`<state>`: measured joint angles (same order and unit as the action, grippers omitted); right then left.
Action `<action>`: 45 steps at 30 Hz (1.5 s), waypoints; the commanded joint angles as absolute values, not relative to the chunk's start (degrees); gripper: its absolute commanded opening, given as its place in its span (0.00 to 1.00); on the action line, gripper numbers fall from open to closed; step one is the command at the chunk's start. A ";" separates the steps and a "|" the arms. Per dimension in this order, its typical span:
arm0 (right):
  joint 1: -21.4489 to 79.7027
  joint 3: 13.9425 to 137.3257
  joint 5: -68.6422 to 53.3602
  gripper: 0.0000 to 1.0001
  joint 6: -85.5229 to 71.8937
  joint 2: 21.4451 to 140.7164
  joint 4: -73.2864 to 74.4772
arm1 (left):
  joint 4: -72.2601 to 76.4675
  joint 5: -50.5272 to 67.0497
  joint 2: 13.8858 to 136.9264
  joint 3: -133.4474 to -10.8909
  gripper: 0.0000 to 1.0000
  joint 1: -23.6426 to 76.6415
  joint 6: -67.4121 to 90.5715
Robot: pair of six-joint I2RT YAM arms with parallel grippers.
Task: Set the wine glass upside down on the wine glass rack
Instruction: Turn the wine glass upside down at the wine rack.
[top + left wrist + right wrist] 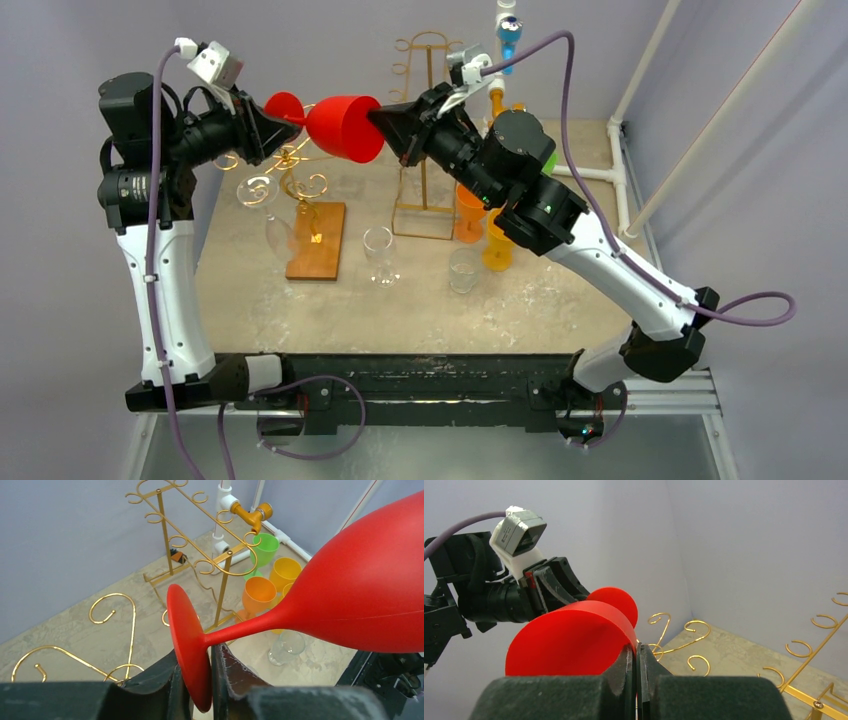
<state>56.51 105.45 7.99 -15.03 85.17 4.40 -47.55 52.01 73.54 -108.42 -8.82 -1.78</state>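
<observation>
Beige scuffed tabletop (420, 300), pale grey walls (330, 40), red wine glass (345, 128) aloft.

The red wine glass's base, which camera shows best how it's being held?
The left wrist view: the base fills the foreground, pinched edge-on in the left hand. The top view shows it small, partly hidden by that hand; the right wrist view shows only its upper part behind the bowl.

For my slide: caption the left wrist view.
Left tool grips red wine glass by its foot, an orange cup beyond.
</observation>
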 commanded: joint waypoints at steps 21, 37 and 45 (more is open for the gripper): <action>54.31 97.04 -7.99 0.99 -6.94 71.22 25.25 | -16.78 47.73 66.13 -103.04 0.00 -8.62 -18.22; 54.21 113.19 -22.14 0.99 -11.99 81.63 28.38 | -7.38 63.16 54.31 -90.91 0.00 -8.72 -42.28; 54.18 116.72 -30.38 0.99 -13.06 87.89 27.18 | -8.97 67.22 51.32 -87.35 0.00 -8.72 -50.55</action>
